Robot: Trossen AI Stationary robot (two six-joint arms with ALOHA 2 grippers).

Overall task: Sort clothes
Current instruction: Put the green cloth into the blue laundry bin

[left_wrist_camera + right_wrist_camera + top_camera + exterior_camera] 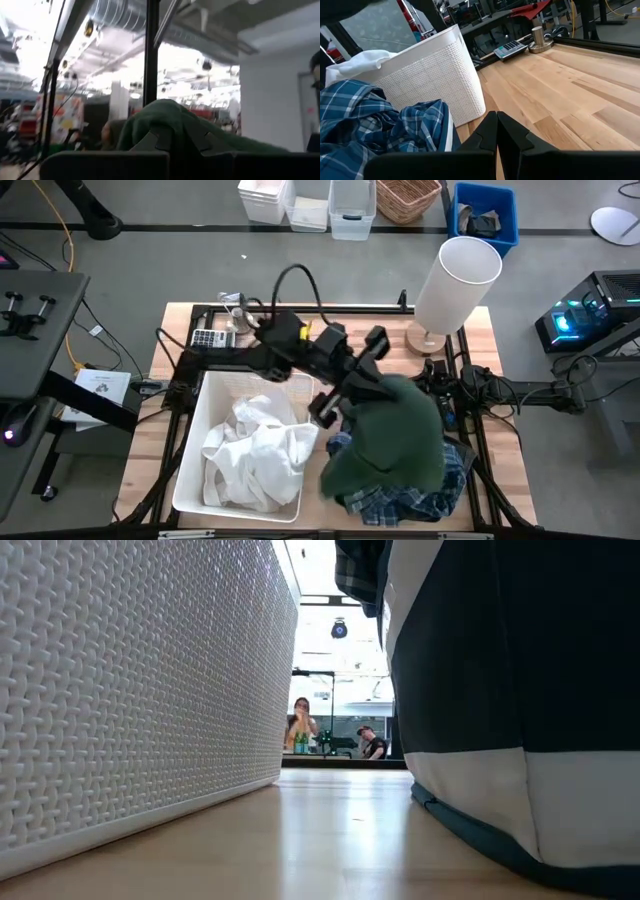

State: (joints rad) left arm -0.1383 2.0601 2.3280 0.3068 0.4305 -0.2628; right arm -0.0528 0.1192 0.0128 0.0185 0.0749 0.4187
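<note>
A dark green garment (390,435) is raised over the plaid shirt (440,500), which lies in the navy bin (500,690) at the table's near right. My left gripper (372,388) is shut on the green garment's upper end, just right of the white bin (195,455). That bin holds white clothes (255,450). In the left wrist view the green garment (200,135) heaps over the gripper (177,145). My right gripper (496,131) waits shut at the table's right side, facing the plaid shirt (365,125) and the white bin (435,75). My left gripper holds the green garment by a bunched part at its top (165,122). The cloth drapes over the fingers and hides the place of contact. The fingers slant upward, toward the table's right. The garment hangs slack below them, its lower part (375,475) resting on the plaid shirt.
A tall white cylinder (455,280) on a wooden foot stands at the table's far right. A calculator (205,338) and a small metal piece (232,305) lie at the far left. Black frame rails (300,310) edge the table. Two people (300,725) show far behind.
</note>
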